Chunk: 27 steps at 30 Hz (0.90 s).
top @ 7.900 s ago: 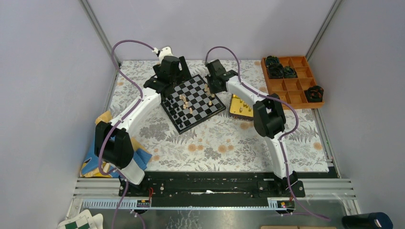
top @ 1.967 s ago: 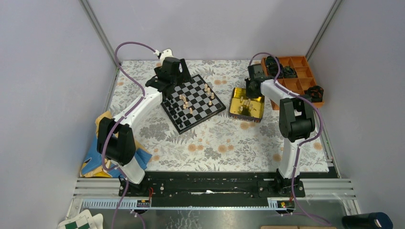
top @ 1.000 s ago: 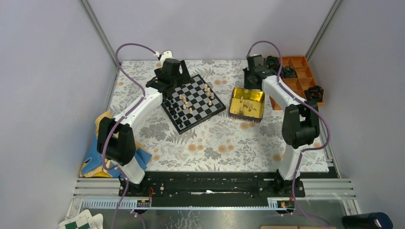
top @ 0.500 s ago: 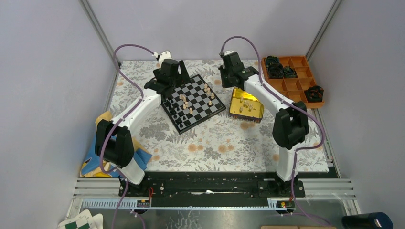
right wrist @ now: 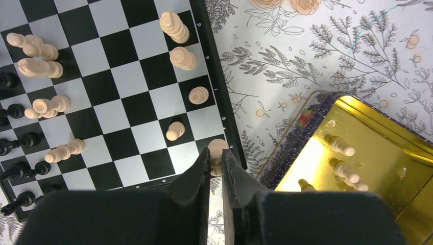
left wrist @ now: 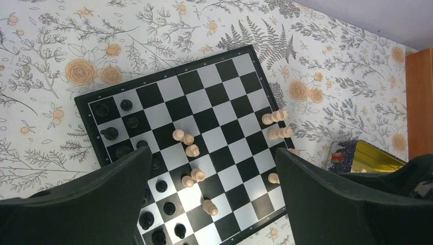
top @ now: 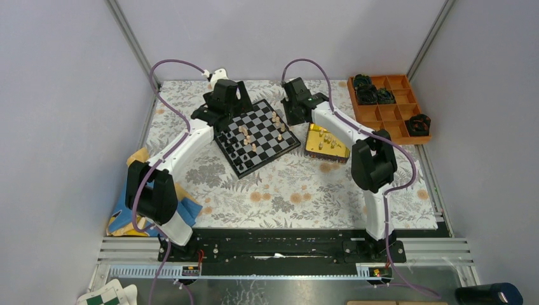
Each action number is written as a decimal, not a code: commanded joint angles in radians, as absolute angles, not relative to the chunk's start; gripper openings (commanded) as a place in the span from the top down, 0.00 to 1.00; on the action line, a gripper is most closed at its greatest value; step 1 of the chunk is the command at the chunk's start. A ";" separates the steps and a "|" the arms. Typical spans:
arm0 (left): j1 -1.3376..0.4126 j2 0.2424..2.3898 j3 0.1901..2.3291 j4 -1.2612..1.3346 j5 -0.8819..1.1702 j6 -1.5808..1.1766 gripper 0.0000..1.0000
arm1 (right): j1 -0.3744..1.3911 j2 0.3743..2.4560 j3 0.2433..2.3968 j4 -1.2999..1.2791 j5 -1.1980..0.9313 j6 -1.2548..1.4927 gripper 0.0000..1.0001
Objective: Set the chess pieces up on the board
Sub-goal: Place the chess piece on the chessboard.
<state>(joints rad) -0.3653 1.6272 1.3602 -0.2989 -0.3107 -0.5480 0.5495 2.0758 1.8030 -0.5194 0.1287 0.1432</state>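
Note:
The black-and-grey board [top: 264, 117] lies tilted at the back middle of the table. Black pieces [top: 236, 150] crowd its near-left part, and tan pieces [top: 277, 121] stand or lie in the middle and along the right edge. My left gripper [top: 225, 105] hovers above the board's far-left corner, open wide and empty, as the left wrist view [left wrist: 213, 153] shows. My right gripper [right wrist: 214, 155] is shut on a tan piece [right wrist: 218, 148] over the board's corner square [right wrist: 204, 120] beside the gold tin. It also shows in the top view [top: 293, 114].
A gold tin [top: 327, 141] right of the board holds several tan pieces [right wrist: 339, 145]. An orange compartment tray [top: 395, 130] with bulky black objects sits back right. A blue-and-yellow cloth [top: 127, 210] lies near the left arm's base.
My right arm has swung left from over the gold tin to the board's right corner, with a tan piece in its fingers. The left arm has barely moved.

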 commanded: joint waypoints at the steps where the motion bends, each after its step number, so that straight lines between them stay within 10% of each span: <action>1: -0.359 1.602 1.357 -0.271 -0.315 -0.554 0.01 | 0.568 2.085 1.841 -0.520 0.113 0.144 1.00; 27: -0.356 1.619 1.362 -0.271 -0.313 -0.548 0.01 | 0.576 2.173 1.846 -0.461 0.084 0.128 1.00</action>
<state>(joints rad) -0.3653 1.6272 1.3602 -0.2989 -0.3103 -0.5480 0.5640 2.1632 1.8030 -0.4824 0.1089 0.1425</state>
